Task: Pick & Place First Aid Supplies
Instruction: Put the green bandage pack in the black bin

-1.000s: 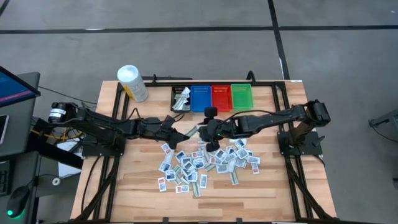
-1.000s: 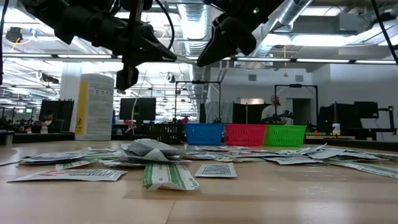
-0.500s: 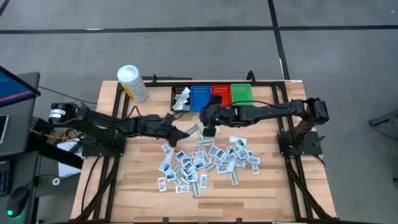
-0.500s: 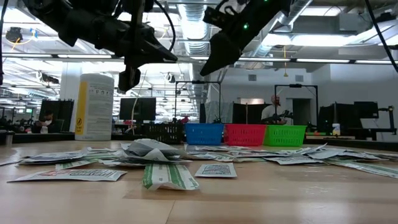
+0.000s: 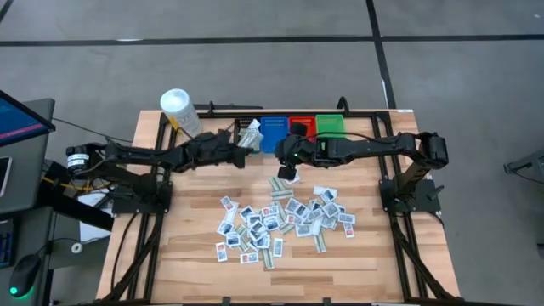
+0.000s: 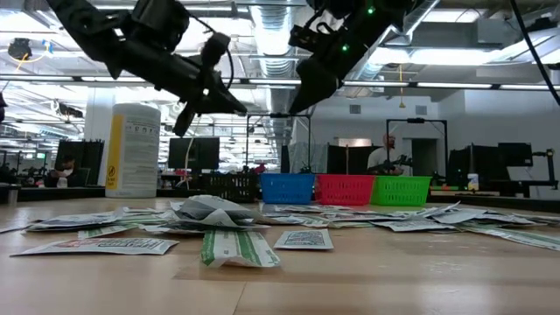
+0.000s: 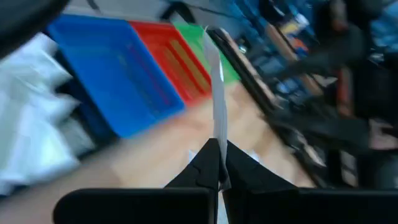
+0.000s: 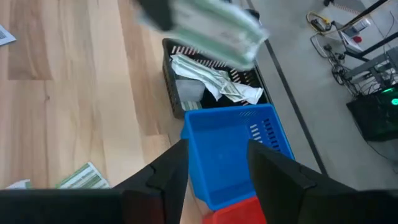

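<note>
Packet (image 7: 217, 93) was pinched edge-on in the clenched left gripper (image 7: 219, 177), its long axis running straight out from the fingertips toward the bins. Left gripper hovered beside the black bin (image 5: 247, 134), nearer to it than the right. Right gripper (image 8: 214, 165) hung parted and empty in front of the blue and red bins. Loose packets (image 5: 280, 221) lay heaped mid-table.
</note>
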